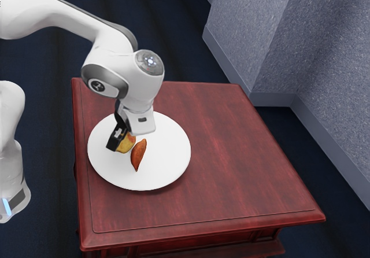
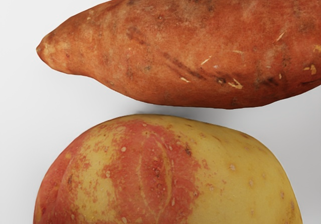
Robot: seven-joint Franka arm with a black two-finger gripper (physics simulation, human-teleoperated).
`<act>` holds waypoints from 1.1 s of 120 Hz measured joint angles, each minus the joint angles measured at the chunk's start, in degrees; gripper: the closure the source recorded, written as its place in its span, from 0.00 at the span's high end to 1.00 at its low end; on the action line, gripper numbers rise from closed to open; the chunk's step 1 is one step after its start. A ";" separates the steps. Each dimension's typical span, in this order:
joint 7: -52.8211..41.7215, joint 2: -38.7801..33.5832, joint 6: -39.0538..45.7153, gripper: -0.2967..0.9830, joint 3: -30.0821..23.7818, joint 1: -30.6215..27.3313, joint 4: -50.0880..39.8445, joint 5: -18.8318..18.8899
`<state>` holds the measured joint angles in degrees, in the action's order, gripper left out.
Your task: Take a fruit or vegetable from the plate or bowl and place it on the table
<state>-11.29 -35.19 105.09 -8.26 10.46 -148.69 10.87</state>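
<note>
Red wood makes up our table (image 1: 231,165), a white plate (image 1: 167,159) lying near its edge on the exterior view's left. Over the plate we have our gripper (image 1: 117,137), by the potato; we can't tell if its fingers are open or closed. Near the plate's middle lies a sweet potato (image 1: 139,154), with the yellow-and-red potato (image 1: 125,146) just beside it.

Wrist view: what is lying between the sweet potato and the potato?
A narrow strip of bare plate, partly shadowed, lies between the sweet potato and the potato; the wrist view shows it.
</note>
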 joint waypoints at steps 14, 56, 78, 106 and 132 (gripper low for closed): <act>-0.02 0.87 0.04 0.77 0.00 0.00 0.09 0.06; -0.03 3.58 -0.43 0.77 0.00 -0.09 1.42 0.19; 0.06 3.65 -0.64 0.67 -0.08 -0.08 1.45 0.27; 0.32 3.67 -0.89 0.64 -0.16 -0.08 1.46 0.50; 0.61 3.65 -1.19 0.60 -0.33 -0.08 1.82 0.64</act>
<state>-10.68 -31.54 103.90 -8.59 10.38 -146.87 11.51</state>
